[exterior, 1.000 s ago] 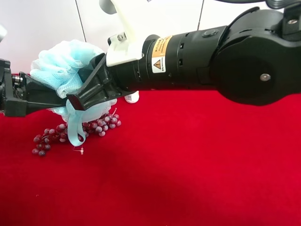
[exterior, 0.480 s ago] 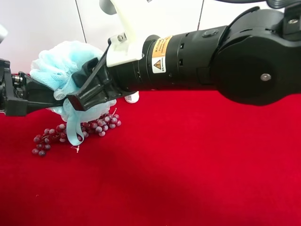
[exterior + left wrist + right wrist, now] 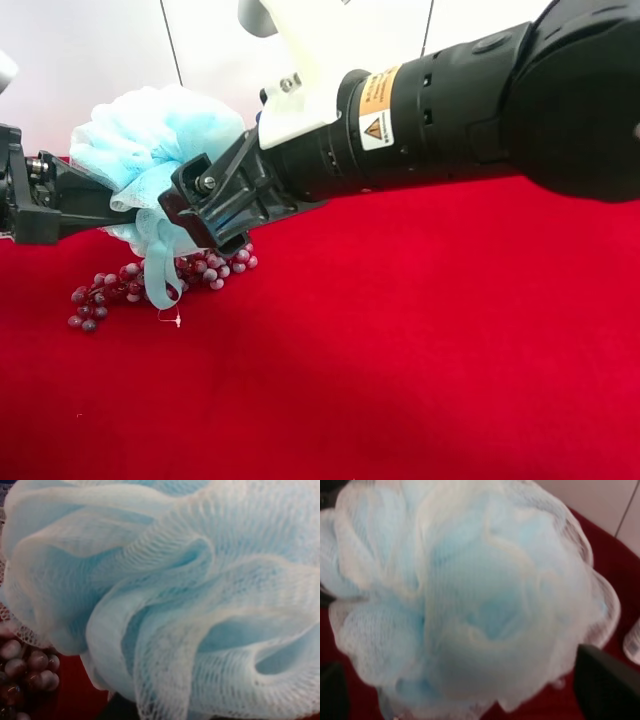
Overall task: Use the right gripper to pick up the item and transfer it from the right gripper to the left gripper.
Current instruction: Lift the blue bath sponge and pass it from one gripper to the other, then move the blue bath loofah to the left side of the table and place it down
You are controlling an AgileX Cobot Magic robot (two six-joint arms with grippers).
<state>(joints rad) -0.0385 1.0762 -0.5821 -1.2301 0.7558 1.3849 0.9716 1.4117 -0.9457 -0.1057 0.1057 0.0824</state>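
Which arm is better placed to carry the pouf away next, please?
Left, probably. The left gripper reaches into the pouf, whose mesh fills its wrist view, so it seems ready to take it. The right gripper sits at the pouf's other side, fingers wide apart.

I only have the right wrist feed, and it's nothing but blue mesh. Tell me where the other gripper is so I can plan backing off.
Observer: In the exterior high view, the left gripper enters from the view's left edge, opposite the right gripper. Its tip is sunk in the pouf.
Operator: Confirm it's clamped.
Observer: I can't. Its jaws are hidden in the mesh in both the exterior and left wrist views.
Operator: Then say what's underneath.
Observer: A bunch of grapes lies on the red cloth just below the pouf in that view. The ribbon loop hangs down over the grapes.
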